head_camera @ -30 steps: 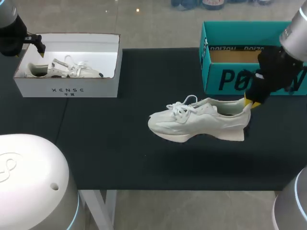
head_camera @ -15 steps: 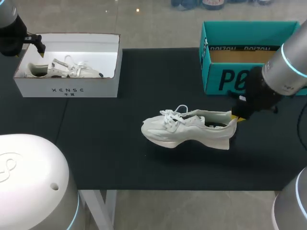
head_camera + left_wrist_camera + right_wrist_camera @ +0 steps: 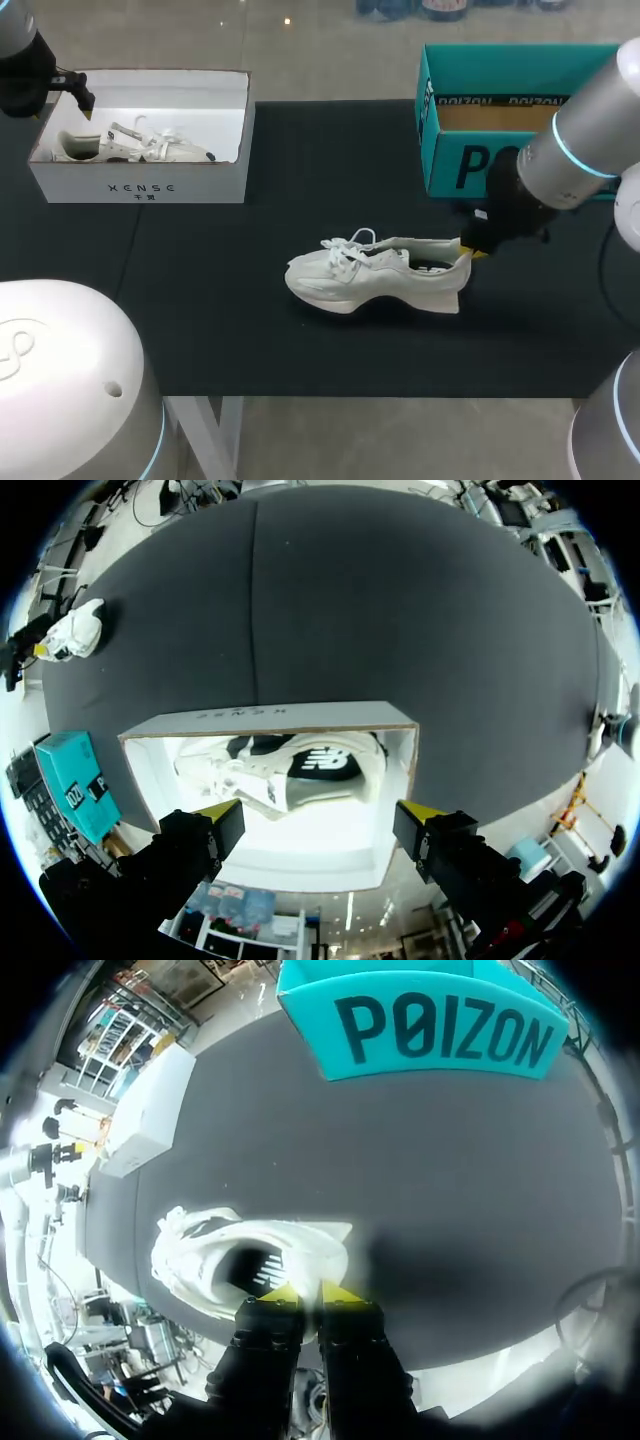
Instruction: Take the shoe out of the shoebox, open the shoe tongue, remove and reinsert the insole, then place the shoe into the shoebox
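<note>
A white sneaker lies toe-left near the middle of the black mat, its sole at or just above the surface. My right gripper is shut on the sneaker's heel rim. The right wrist view has the yellow tips pinched together on the heel of the sneaker. The teal shoebox stands open at the back right, behind the right arm. My left gripper hangs open above a white box that holds a second white sneaker.
The white box stands at the back left with my left arm over its left end. Bare black mat stretches between the two boxes and in front of the held sneaker. The table's front edge is near.
My right gripper has carried the sneaker leftward and lower, away from the teal shoebox toward the middle of the mat. The left arm has not moved.
</note>
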Motion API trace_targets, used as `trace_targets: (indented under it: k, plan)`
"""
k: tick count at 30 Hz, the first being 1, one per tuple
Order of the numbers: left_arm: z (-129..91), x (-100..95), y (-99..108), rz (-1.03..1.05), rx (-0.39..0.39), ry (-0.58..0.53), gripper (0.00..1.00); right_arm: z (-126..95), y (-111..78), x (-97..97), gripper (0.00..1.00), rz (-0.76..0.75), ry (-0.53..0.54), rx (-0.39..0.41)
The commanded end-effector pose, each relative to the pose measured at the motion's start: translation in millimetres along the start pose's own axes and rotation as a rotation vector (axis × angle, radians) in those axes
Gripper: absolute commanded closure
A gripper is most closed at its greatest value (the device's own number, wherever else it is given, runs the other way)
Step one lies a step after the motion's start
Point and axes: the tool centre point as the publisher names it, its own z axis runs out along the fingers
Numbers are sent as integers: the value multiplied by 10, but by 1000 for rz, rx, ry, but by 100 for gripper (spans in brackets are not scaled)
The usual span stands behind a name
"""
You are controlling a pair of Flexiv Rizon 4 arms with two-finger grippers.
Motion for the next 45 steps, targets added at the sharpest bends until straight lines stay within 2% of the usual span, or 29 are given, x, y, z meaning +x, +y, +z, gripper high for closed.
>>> trace_targets:
  k: [1, 10, 19, 20, 21, 22, 26, 29, 31, 35, 37, 38, 45]
  plan:
    - [-3, -2, -9, 1, -2, 2, 0, 148, 53, 57, 100, -8, -3, 3]
    - [-3, -2, -9, 1, -2, 2, 0, 367, 43, 41, 100, -19, -9, 21]
    - [-3, -2, -9, 1, -2, 2, 0, 467, -51, 15, 100, 0, 1, 61]
    - [-3, -2, -9, 1, -2, 2, 0, 463, -49, 8, 91, 5, 2, 63]
    - [-3, -2, -9, 1, -2, 2, 0, 446, -44, 1, 27, 14, 9, 68]
    - [-3, -2, -9, 1, -2, 2, 0, 424, -40, -4, 0, 16, 15, 66]
    - [-3, -2, -9, 1, -2, 2, 0, 291, -50, 9, 0, 6, 20, 59]
    - [-3, -2, -9, 1, -2, 2, 0, 155, -46, 29, 0, -50, 24, 131]
    - [-3, -2, -9, 1, -2, 2, 0, 35, -60, 69, 0, -183, 6, 202]
    - [-3, -2, -9, 1, -2, 2, 0, -243, -126, 52, 0, -437, -62, 205]
    - [-3, -2, -9, 1, -2, 2, 0, -324, -177, 20, 0, -620, -101, 220]
    - [-3, -2, -9, 1, -2, 2, 0, -372, -194, -20, 0, -605, -177, 172]
    - [-3, -2, -9, 1, -2, 2, 0, -372, -194, -20, 0, -605, -177, 172]
